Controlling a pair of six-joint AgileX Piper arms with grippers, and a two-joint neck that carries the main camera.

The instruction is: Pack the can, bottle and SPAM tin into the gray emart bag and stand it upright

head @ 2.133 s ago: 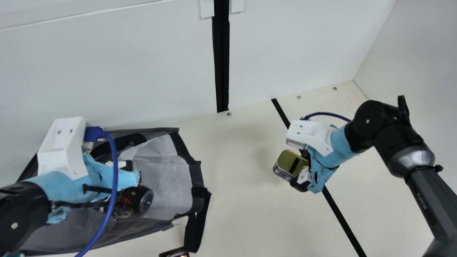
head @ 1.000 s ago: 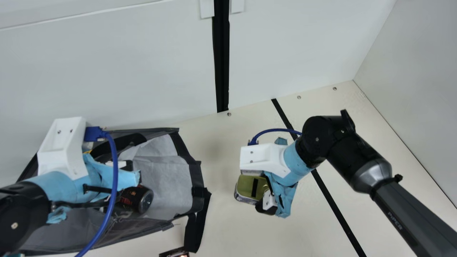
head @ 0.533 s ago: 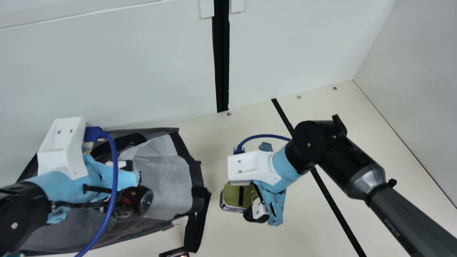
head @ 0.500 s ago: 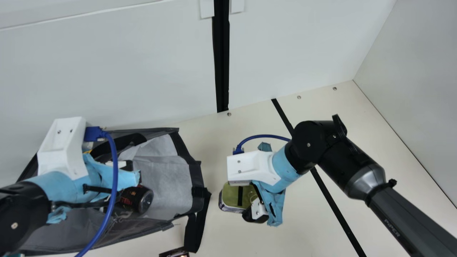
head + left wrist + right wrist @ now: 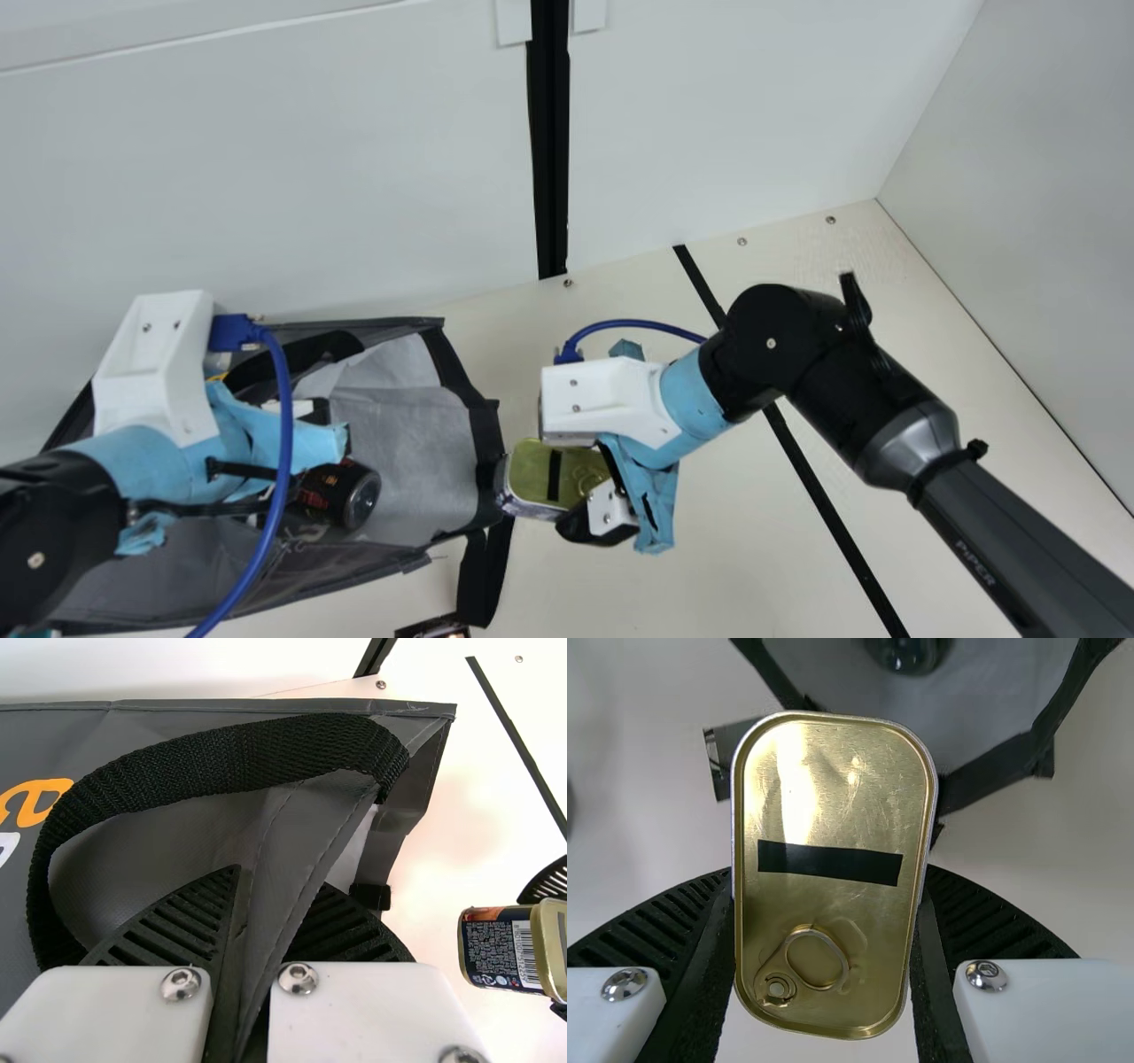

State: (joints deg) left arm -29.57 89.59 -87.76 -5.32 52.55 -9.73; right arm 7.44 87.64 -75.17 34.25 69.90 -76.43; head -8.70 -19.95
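The gray bag (image 5: 407, 443) lies on its side with its mouth facing right. Inside rests the dark can (image 5: 341, 494), its end toward the mouth. My left gripper (image 5: 275, 443) is over the bag; in the left wrist view that gripper (image 5: 270, 895) is shut on a fold of the bag's gray fabric (image 5: 306, 837), beside the black strap. At the bag's mouth, my right gripper (image 5: 571, 483) holds the SPAM tin (image 5: 532, 474), whose left end overlaps the black rim. In the right wrist view, the gripper (image 5: 831, 895) has its fingers on both sides of the gold-lidded tin (image 5: 833, 815).
A black strap (image 5: 474, 585) hangs from the bag's mouth onto the table (image 5: 726, 567). A small dark object (image 5: 434, 627) lies at the main view's bottom edge. White walls (image 5: 753, 115) stand behind and at the right. A blue cable loops over my left gripper.
My right arm has carried the tin leftward across the table to the bag's mouth, most recently rising slightly in the main view. The left arm, bag and can have stayed put.
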